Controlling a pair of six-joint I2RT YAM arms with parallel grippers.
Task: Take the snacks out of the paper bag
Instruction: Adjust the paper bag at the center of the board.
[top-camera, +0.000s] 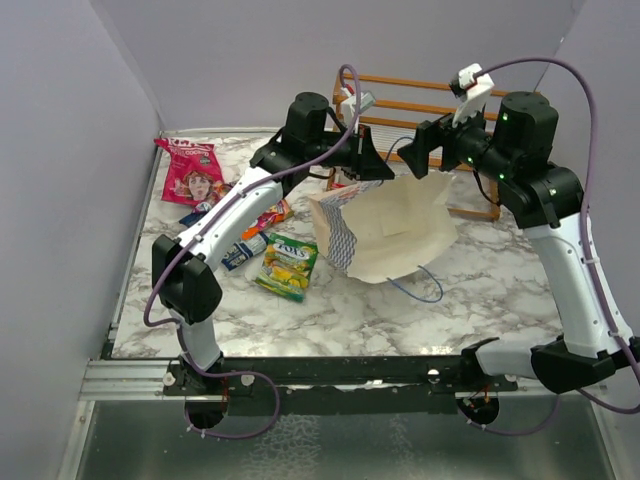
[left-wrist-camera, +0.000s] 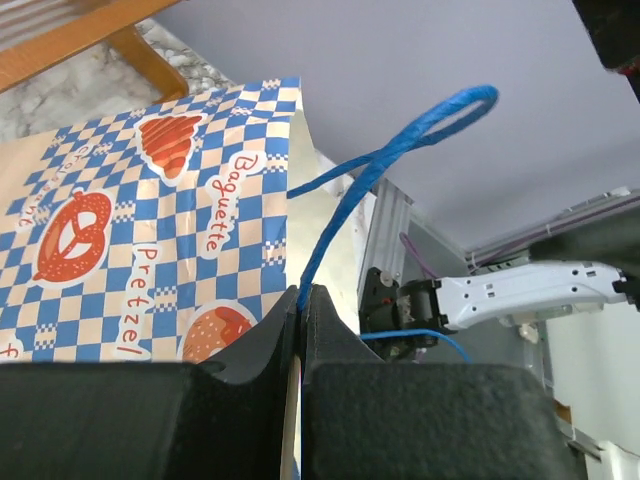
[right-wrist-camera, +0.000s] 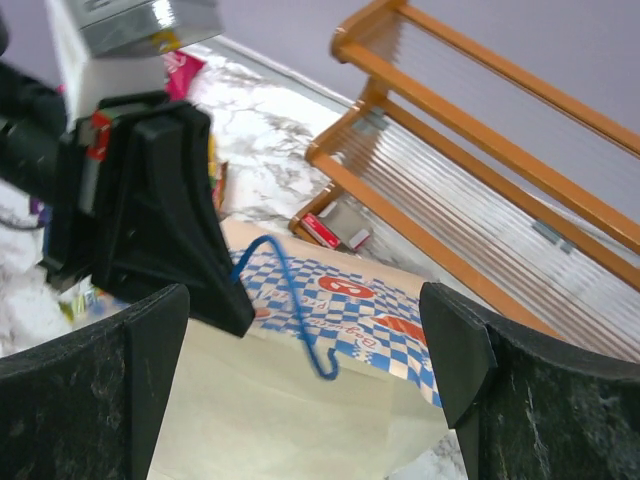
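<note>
Paper bag (top-camera: 395, 235) hangs lifted over mid worktop (top-camera: 480, 300), toward the far edge. Left gripper (left-wrist-camera: 303, 300) jaws are clamped on its rim beside the blue cord handle (left-wrist-camera: 400, 140). Right gripper (top-camera: 428, 152) jaws are wide apart, holding nothing, just by the bag's far right corner. Thin paper: light, floppy, probably tears easily; best gripped at the folded rim. Cream face is up, a second cord dangles nearward, long axis roughly left-right; mouth direction unclear. Pink snack (top-camera: 195, 172) lies at the far left corner, green-yellow packet (top-camera: 289, 266) left of the bag.

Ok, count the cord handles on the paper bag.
2 cord handles. One loops up beside the left gripper, which pinches the rim of the paper bag; the other hangs from the opposite rim onto the marble table.
</note>
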